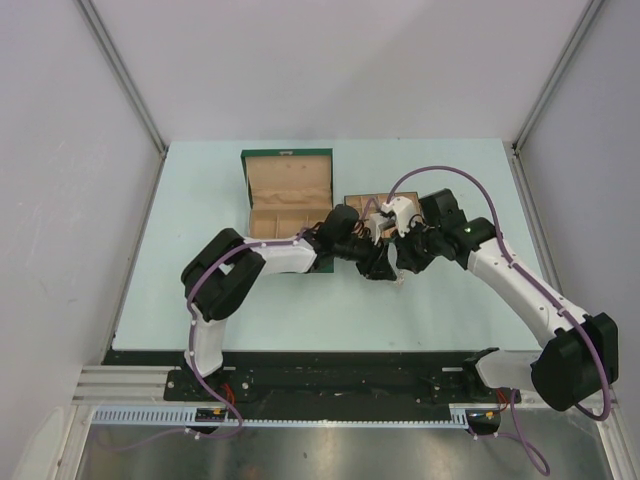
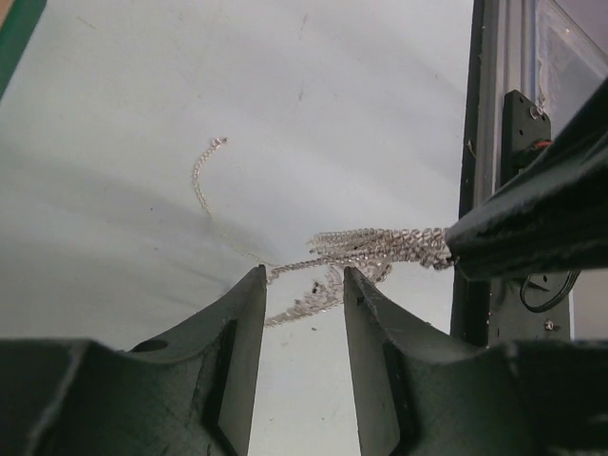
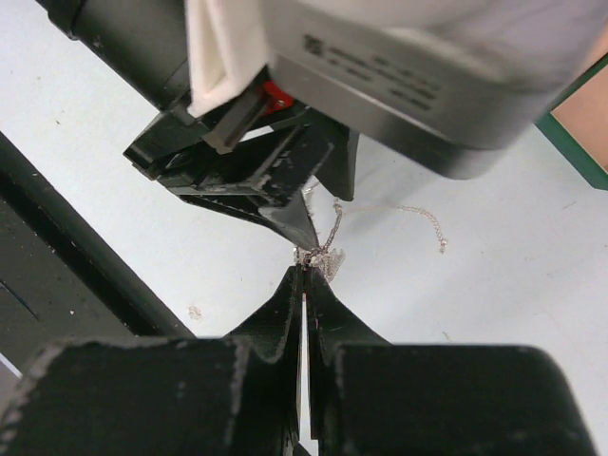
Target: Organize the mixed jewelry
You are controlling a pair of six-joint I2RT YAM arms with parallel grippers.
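The thin silver chain necklace (image 2: 375, 249) hangs bunched above the pale table, its sparkly cluster lifted at one end and its tail (image 2: 201, 176) trailing away. My right gripper (image 3: 306, 268) is shut on the cluster (image 3: 323, 256); its dark fingers (image 2: 532, 223) enter the left wrist view from the right. My left gripper (image 2: 304, 274) is open, its fingers on either side of a loose loop of the chain, just above the table. In the top view the two grippers, left (image 1: 378, 264) and right (image 1: 402, 262), meet at the table's middle. The bangle and tiny pieces are out of view.
The open green box (image 1: 288, 190) with tan compartments stands behind the left arm. The small tan divided tray (image 1: 358, 203) sits behind the two grippers. The table's dark front edge (image 2: 467, 142) runs close by in the left wrist view.
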